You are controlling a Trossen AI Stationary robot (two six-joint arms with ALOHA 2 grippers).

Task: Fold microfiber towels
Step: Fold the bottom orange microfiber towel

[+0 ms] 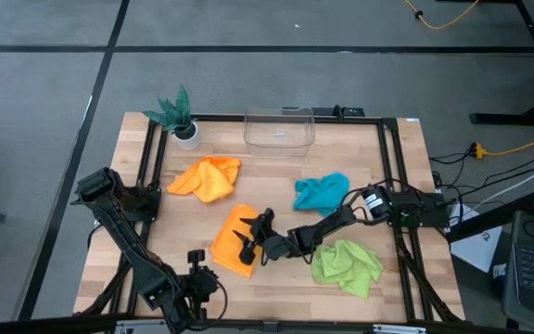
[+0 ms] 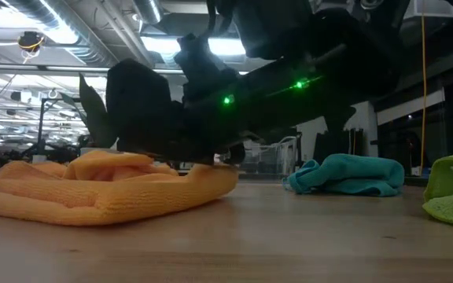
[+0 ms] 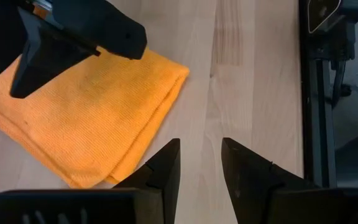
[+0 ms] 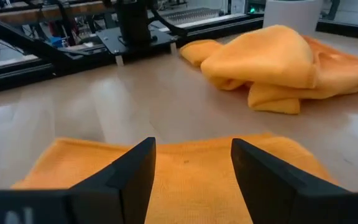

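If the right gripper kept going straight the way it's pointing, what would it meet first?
Probably the crumpled orange towel beyond the folded orange towel that the right gripper, jaws open, hovers over; height above the table is hard to judge.

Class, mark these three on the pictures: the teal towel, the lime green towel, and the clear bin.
teal towel (image 1: 321,193), high view, middle of the crumpled cloth.
lime green towel (image 1: 347,265), high view, centre of the cloth.
clear bin (image 1: 279,141), high view, near wall.

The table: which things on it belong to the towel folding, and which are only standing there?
For the job: folded orange towel, crumpled orange towel, teal towel, green towel.
Only standing there: potted plant, clear plastic box.
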